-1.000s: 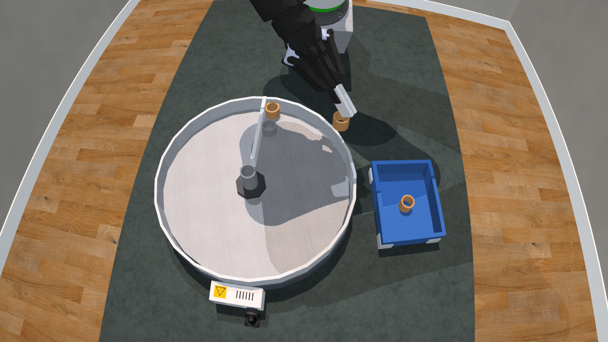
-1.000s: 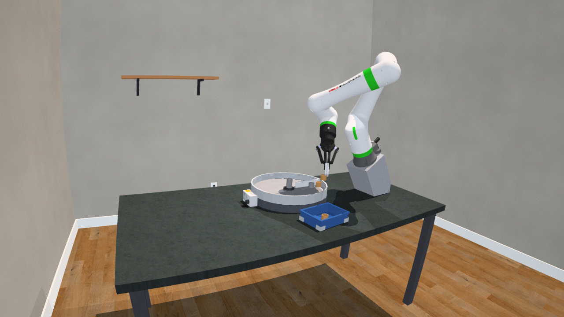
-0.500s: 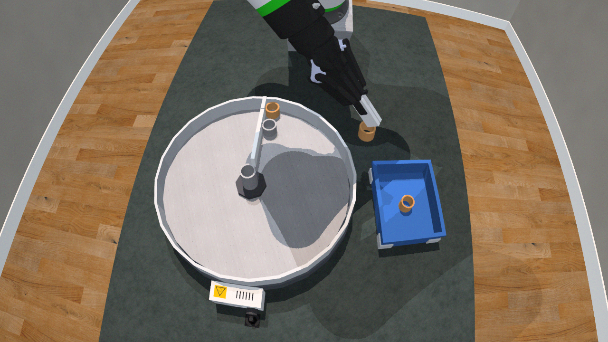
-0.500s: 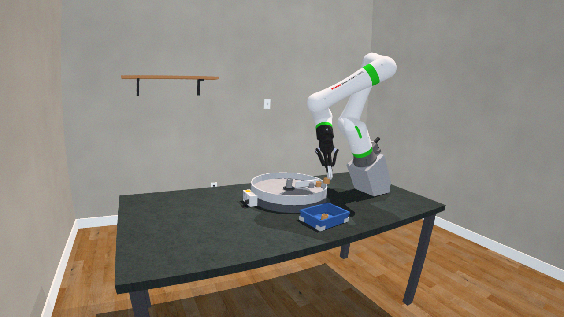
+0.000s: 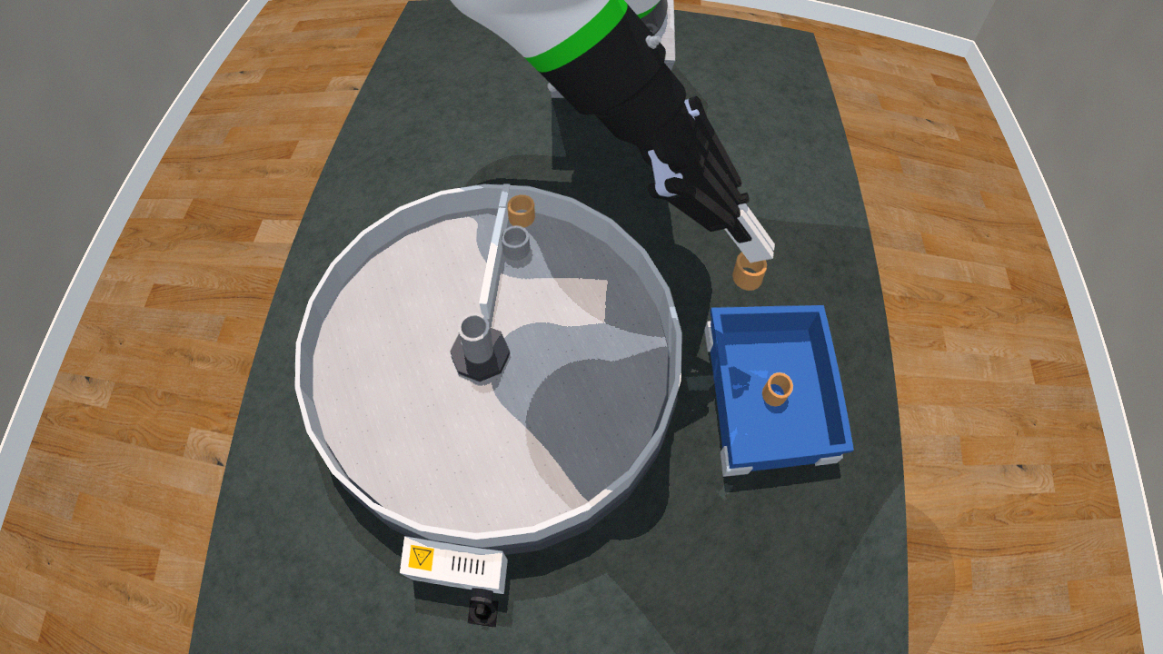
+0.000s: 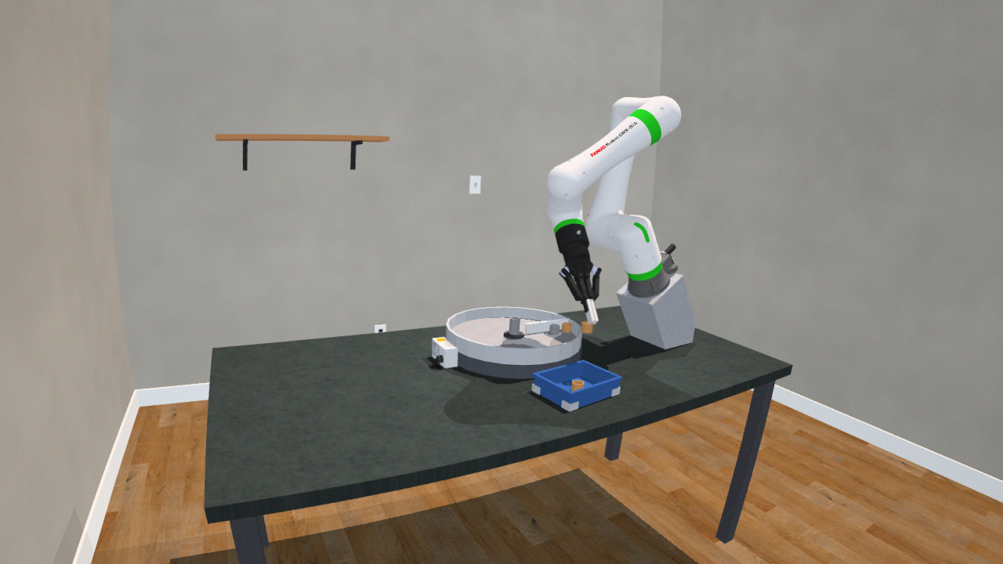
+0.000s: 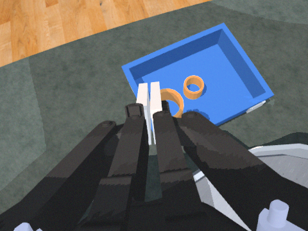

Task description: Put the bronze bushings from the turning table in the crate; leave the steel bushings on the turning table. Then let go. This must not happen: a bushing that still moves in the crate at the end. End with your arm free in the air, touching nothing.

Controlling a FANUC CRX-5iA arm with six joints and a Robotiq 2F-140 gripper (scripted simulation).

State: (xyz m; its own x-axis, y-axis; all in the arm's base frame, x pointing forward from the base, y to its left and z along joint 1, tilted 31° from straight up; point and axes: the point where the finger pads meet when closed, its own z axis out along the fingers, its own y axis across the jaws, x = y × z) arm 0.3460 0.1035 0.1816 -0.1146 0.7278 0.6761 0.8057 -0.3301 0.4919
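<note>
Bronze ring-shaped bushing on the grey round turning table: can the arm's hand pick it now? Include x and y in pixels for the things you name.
Probably not: the hand (image 5: 764,250) (image 6: 594,320) (image 7: 150,96) is shut on another bronze bushing (image 5: 749,279) (image 6: 587,328) (image 7: 181,104). A grey steel bushing (image 5: 516,253) (image 6: 554,329) stands close beside it.

From up top, I see the gripper (image 5: 760,248) (image 6: 592,322) (image 7: 150,96) swing right and down the frame, a bronze bushing (image 5: 749,279) (image 6: 587,327) (image 7: 180,103) pinched at its tips. That bushing moves away from the turning table (image 5: 676,350) (image 6: 515,356) (image 7: 289,147) and nearer the blue crate (image 5: 837,381) (image 6: 581,399) (image 7: 174,47), right of centre. From the side, it drifts slightly right and lower, and the fingers lean more, tips toward the right of the frame. The arm's shadow shifts across the turning table too.
</note>
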